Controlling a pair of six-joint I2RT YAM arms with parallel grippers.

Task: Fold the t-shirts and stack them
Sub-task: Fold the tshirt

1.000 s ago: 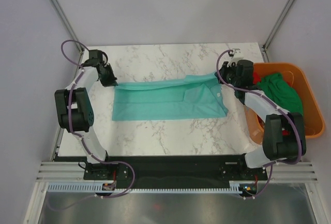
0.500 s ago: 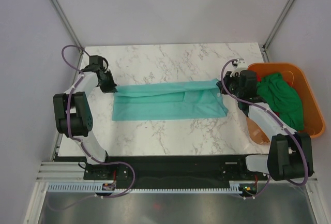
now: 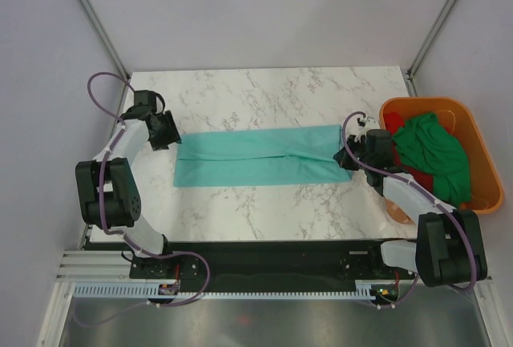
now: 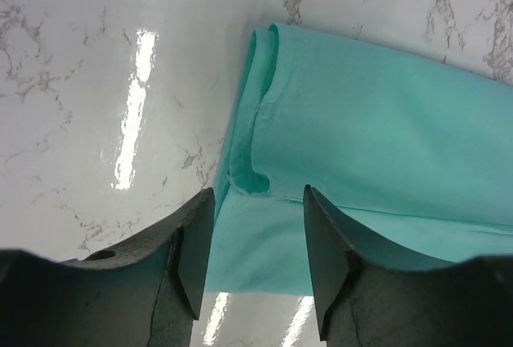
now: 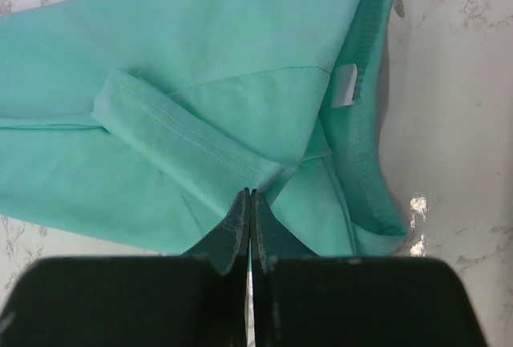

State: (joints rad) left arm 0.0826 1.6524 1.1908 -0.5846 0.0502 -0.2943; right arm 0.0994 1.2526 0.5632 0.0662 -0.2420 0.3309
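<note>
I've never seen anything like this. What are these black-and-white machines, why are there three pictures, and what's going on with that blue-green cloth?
They are two robot arms bolted at the near edge of a marble table. The wide picture looks down from above. The two close-ups come from a small camera on each wrist, so you see each hand's own fingers. A teal t-shirt lies folded lengthwise between them. The left hand stands open over the shirt's left end, gripping nothing. The right hand is pinched shut on a fold of the shirt near the collar end. The orange tub at the right holds a dark green shirt.
</note>
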